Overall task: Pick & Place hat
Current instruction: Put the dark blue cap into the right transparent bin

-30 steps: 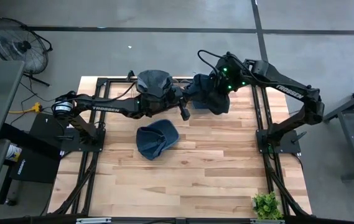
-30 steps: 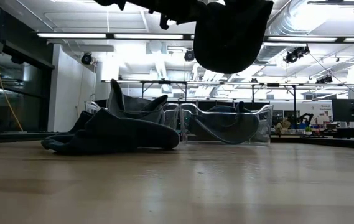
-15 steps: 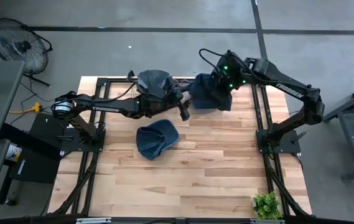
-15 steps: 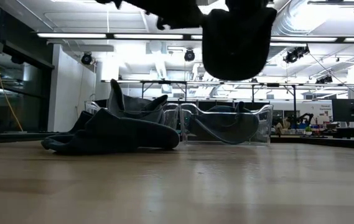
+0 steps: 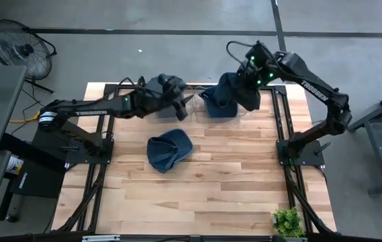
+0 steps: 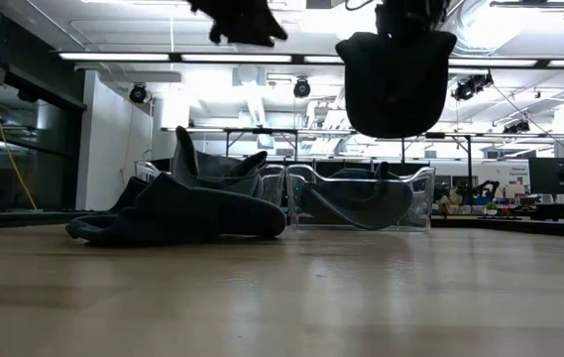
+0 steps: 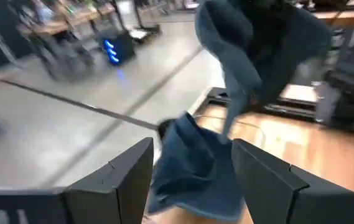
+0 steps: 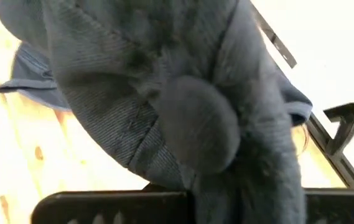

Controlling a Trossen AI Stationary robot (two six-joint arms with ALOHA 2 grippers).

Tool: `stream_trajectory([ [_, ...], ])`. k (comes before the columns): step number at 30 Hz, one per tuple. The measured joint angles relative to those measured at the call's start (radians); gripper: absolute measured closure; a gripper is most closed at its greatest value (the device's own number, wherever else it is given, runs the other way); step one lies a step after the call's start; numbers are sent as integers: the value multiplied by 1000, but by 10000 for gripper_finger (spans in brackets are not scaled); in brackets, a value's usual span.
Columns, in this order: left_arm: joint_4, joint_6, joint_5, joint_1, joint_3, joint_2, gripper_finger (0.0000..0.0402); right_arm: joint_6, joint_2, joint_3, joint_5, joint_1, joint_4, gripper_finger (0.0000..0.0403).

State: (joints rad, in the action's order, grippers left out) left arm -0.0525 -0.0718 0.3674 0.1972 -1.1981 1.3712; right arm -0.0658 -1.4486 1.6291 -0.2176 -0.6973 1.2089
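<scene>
A dark blue hat (image 5: pixel 223 101) hangs from my right gripper (image 5: pixel 246 86), which is shut on it high over the table's far side; in the low view the hat (image 6: pixel 395 84) dangles well above the wood. My left gripper (image 5: pixel 182 107) stands open just left of it, touching nothing, its two fingers spread in the left wrist view (image 7: pixel 192 177). A second blue hat (image 5: pixel 168 149) lies flat on the table's middle, brim on the wood. My right gripper has a bunched fold of the hat's cloth (image 8: pixel 226 186) between its two fingers, coming from above and pointing down. The fingers themselves are hidden by the cloth. The hat hangs slack below them, lifted clear of the table.
A heap of hats (image 5: pixel 164 86) sits at the far edge under my left arm. Clear bins (image 6: pixel 361 198) with more hats stand along the far side. A small green plant (image 5: pixel 288 220) is at the near right corner. Bare wood lies in the near half.
My left gripper has come away from the hanging hat and drawn back toward the table's left and far edge. My right gripper has carried the hat toward the far right; the hat now hangs straight down from it alone.
</scene>
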Motion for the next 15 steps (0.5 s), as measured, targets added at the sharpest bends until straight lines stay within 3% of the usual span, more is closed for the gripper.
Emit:
stream_trajectory([
  [7,4,131,-311,106,51,-22,188,-199,-61,0,-187,-134,-5,403],
  [15,1,175,-493,123,57,-19,188,-384,-192,0,-239,-154,-9,403],
])
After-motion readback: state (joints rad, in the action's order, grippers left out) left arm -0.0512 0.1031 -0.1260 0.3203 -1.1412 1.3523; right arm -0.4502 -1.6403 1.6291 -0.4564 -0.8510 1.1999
